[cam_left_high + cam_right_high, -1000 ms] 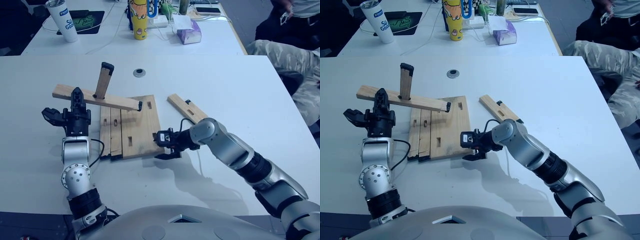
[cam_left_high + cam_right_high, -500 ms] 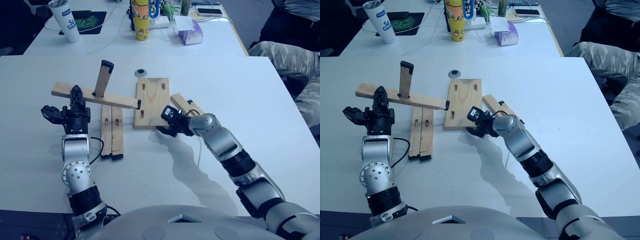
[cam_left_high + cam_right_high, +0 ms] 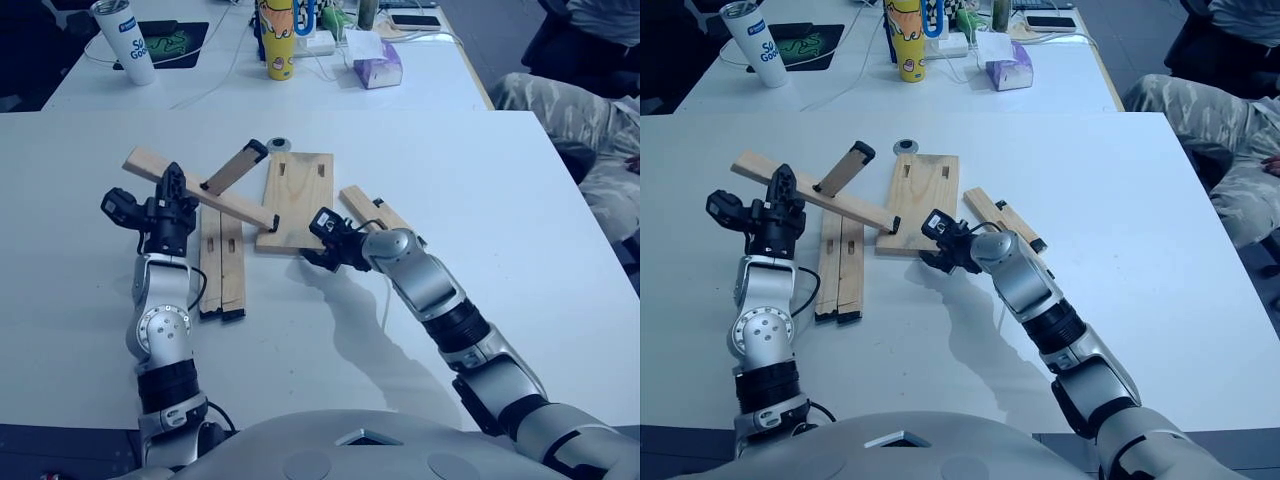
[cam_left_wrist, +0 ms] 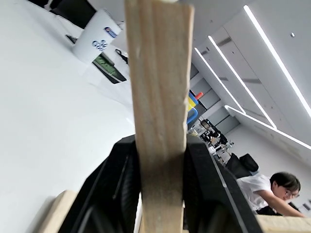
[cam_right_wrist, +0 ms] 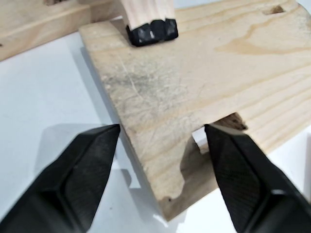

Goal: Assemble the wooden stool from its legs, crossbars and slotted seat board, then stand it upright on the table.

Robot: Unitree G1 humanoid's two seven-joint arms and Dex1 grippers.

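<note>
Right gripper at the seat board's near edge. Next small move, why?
Probably keep the right gripper holding the flat slotted wooden seat board: its fingers grip it between edge and slot, and the left gripper holds the black-capped wooden leg-and-crossbar piece over the board.

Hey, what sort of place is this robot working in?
Probably an office or lab workspace: a plain white work table, a second white table behind carrying a tall white lidded tumbler and purple tissue box, and long ceiling strip lights.
</note>
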